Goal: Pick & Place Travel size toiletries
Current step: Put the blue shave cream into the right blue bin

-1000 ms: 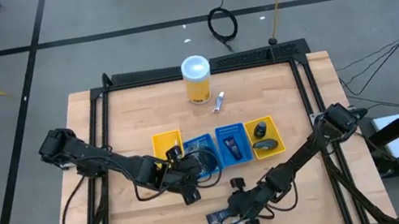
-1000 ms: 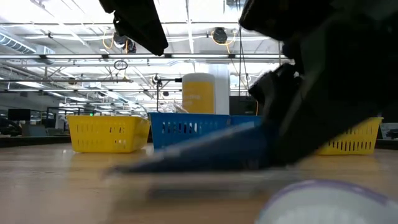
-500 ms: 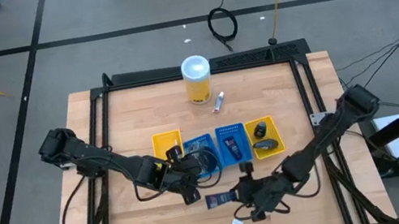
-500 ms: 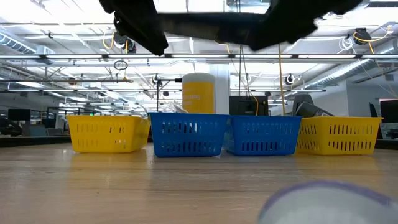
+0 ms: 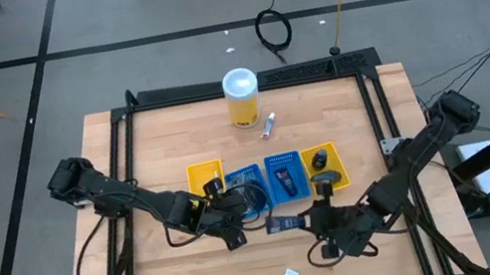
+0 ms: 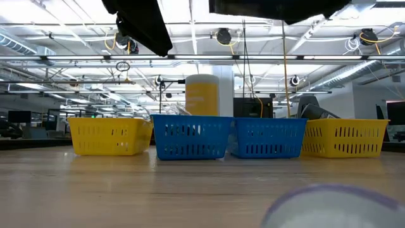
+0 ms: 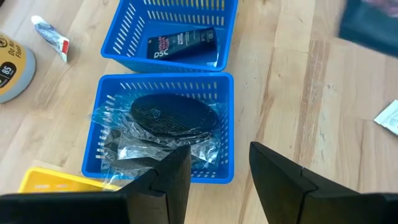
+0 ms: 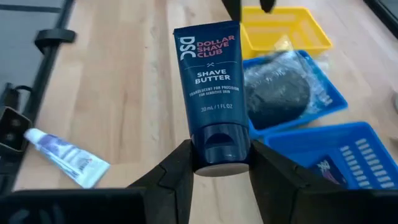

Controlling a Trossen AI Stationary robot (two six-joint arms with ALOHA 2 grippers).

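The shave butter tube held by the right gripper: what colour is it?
Dark navy blue with pink and white lettering; the shave butter tube in the right gripper shows best in the right wrist view.

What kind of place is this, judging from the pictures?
Probably a large industrial lab or workshop: a wooden table in a metal frame on a grey floor with cables, and in the low view an open hall with exposed ceiling pipes and monitors.

The tabletop is pale, matt planked wood inside a black metal frame, the blue trays are slotted plastic, a black disc lies in crinkled glossy clear wrap, and the dark shave-butter tube looks smooth plastic.
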